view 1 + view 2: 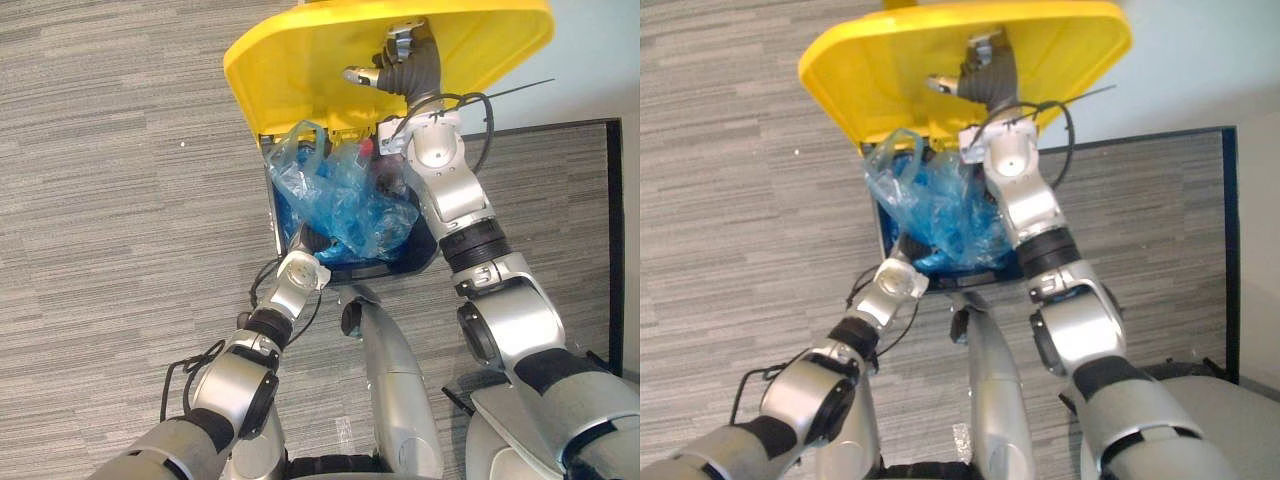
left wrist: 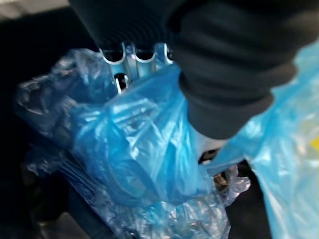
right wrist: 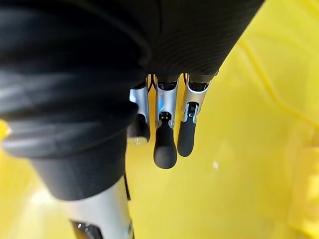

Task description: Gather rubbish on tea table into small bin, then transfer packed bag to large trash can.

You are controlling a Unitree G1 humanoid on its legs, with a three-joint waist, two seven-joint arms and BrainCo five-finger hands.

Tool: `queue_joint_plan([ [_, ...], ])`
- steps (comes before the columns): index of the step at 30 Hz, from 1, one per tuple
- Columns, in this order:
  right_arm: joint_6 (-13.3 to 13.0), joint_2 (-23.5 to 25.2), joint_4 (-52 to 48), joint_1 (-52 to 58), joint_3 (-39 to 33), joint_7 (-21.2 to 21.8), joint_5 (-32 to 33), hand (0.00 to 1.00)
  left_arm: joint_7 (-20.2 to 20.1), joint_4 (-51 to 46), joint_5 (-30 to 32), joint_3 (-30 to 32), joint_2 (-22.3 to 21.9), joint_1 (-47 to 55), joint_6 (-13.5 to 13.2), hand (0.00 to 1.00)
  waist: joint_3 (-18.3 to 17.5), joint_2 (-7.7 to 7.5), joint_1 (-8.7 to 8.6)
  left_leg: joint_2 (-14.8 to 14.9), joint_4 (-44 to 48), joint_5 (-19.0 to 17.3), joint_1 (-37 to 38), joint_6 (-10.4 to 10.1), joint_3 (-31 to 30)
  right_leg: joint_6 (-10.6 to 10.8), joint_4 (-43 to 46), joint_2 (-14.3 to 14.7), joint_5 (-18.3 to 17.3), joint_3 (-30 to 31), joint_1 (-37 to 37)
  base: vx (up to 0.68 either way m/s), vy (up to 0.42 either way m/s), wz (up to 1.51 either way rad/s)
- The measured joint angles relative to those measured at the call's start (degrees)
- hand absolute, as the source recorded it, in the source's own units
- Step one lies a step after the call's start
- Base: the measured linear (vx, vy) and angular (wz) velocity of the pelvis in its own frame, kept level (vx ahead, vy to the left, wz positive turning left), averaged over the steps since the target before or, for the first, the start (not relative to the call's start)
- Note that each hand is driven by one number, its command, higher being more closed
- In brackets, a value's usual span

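One blue bag sits in the yellow-lidded bin.

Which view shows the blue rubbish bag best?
The left eye view: the blue bag sits in the large bin under the raised yellow lid. The right eye view matches; the left wrist view gives crumpled plastic close up.

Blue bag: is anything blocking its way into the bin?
Nothing visible does. The right hand props the yellow lid up, and the blue bag sits in the open bin, with the left hand against it.
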Motion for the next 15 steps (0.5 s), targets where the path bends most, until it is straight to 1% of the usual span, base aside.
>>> queue_joint_plan([
  [6,-0.04,0.02,-4.27,-0.07,0.55,1.04,-0.08,0.0,-0.66,-0.31,-0.16,-0.5,-0.02,-0.11,-0.06,0.0,-0.05,0.04,0.03,-0.13,0.04,0.02,0.25,0.0,0.02,-0.02,0.29,-0.16,0.0,0.04,0.16,0.0,0.0,0.0],
  [11,-0.02,0.0,-4.35,0.54,0.54,1.1,-0.38,0.0,-0.56,-3.14,-0.35,-2.46,0.24,-0.04,-0.19,0.0,-0.08,0.05,0.11,-0.33,0.71,0.11,0.75,-0.16,-0.44,-0.06,0.9,-0.62,-0.03,-0.29,1.01,-0.01,-0.009,0.05],
  [13,0.01,0.04,-4.38,3.51,0.47,1.19,-0.46,0.0,-0.35,-5.42,-1.58,-3.26,0.2,0.91,-0.42,0.0,-0.22,0.14,0.43,-0.32,0.68,0.24,2.35,-0.27,-1.06,-0.62,1.0,-0.83,-0.05,-1.0,3.14,-0.02,-0.008,0.16],
  [15,0.01,0.05,-4.42,6.44,0.32,1.37,-0.57,0.0,0.59,-8.41,-2.78,-4.19,0.26,2.7,-1.08,0.0,-0.57,0.26,0.79,-0.63,0.28,0.23,3.55,0.24,-1.49,-0.68,1.01,-1.28,-0.27,-1.38,4.52,-0.03,-0.007,0.19],
])
